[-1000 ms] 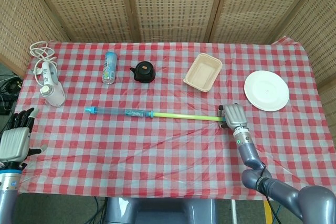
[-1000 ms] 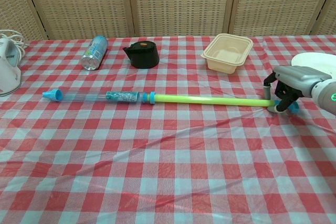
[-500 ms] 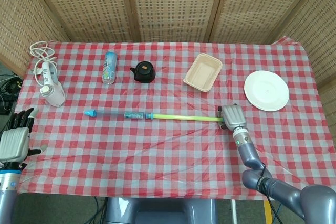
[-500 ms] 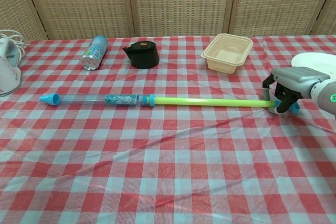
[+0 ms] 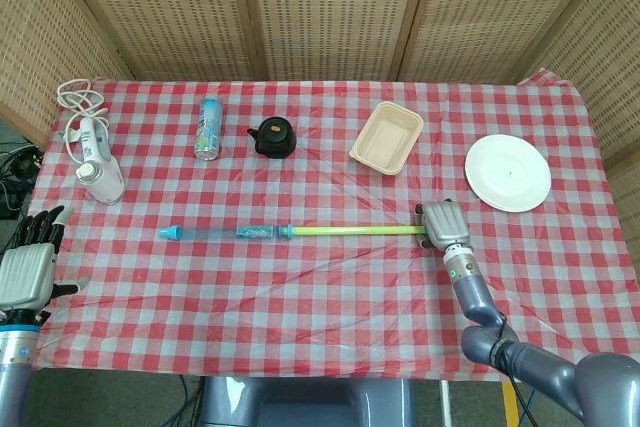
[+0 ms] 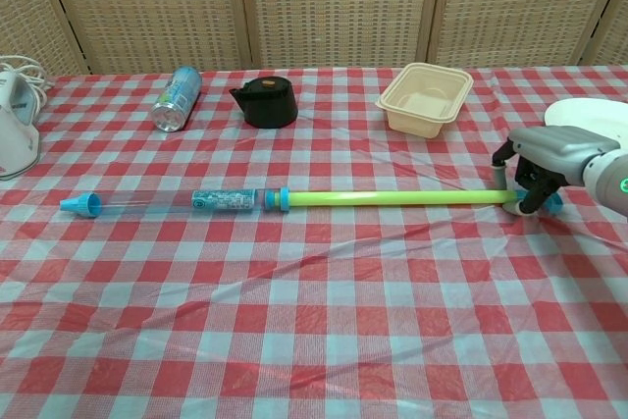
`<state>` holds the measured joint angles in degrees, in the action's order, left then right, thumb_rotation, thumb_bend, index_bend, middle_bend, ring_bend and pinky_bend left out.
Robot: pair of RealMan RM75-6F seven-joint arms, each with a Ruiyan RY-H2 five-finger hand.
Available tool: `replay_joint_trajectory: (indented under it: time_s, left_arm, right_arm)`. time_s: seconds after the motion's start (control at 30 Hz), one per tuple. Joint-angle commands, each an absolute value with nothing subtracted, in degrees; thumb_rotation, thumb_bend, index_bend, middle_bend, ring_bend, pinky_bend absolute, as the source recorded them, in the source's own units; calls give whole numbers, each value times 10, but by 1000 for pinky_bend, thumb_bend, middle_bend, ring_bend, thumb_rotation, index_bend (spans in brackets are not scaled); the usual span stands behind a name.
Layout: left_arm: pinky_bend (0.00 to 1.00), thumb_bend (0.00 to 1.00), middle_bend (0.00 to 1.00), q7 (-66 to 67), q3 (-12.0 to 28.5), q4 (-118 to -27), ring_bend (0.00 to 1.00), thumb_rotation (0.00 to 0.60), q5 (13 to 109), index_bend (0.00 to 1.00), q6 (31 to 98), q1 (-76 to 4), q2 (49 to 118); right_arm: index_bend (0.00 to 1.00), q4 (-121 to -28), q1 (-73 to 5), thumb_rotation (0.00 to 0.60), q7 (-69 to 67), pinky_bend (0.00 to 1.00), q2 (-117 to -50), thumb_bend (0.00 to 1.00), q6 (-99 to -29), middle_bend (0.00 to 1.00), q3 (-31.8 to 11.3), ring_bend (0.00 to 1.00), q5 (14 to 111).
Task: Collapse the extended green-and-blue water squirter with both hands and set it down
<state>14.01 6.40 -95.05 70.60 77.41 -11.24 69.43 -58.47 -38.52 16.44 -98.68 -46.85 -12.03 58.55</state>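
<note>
Lying fully extended across the table's (image 5: 330, 287) middle: water squirter (image 6: 285, 199). Gripping its right-end handle with curled fingers: right hand (image 6: 538, 169). Hovering off the near-left edge, fingers spread, holding nothing: left hand (image 5: 30, 262). Bringing it over to clasp the blue barrel before pushing straight along the axis.

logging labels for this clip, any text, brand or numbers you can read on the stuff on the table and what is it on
No text can be read in either view.
Can: lying on its side, printed blue and green wrap, lettering too blurred to read.
Water squirter: patterned blue insert inside the clear barrel, no legible words.
Right hand: a small green light on the wrist, no writing.
Black teapot, beige tray, white plate: no markings visible.
</note>
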Motion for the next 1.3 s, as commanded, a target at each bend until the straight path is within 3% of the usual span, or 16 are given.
replay_joint_trajectory:
  time_s: [0.03, 0.83, 1.3]
  left_arm:
    - [0, 97, 0, 140, 64, -951, 0, 600, 706, 0, 774, -112, 694]
    - [0, 98, 0, 136, 65, -967, 0, 600, 710, 0, 777, -113, 688]
    - [0, 99, 0, 145, 91, -999, 0, 600, 693, 0, 763, -135, 659]
  right_arm:
    - [757, -586, -383, 600, 156, 409, -987, 481, -468, 1000, -120, 957, 587]
    - [807, -749, -375, 600, 99, 410, -885, 501, -478, 1000, -158, 959, 560]
    - [810, -818, -382, 600, 96, 410, -841, 501, -496, 1000, -170, 959, 549]
